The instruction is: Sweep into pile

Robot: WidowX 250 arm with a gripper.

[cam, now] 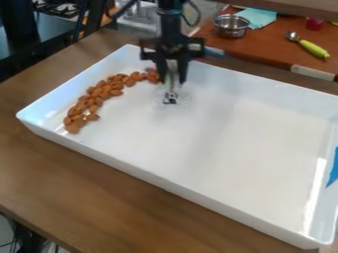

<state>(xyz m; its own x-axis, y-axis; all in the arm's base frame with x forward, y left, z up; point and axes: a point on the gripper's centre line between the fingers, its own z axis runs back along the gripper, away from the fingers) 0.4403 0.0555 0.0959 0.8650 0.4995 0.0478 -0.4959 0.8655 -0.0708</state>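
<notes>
The black gripper (172, 78) hangs over the upper left part of a white tray (237, 133), fingers pointing down. Between its fingers it holds a small brush-like tool (170, 97), with a thin pale handle and a clear, spread lower end at the tray floor. Brown almonds (100, 92) lie in a curved band along the tray's left side, from near the left corner up to the back wall beside the gripper. The band's upper end is just left of the gripper and partly behind it.
The tray's raised walls stand on a brown wooden table (99, 180). Behind, a red-brown surface holds a metal pot (231, 25), a teal cloth (257, 17) and a spoon with a yellow-green handle (313, 48). Blue tape (333, 170) shows at the right wall.
</notes>
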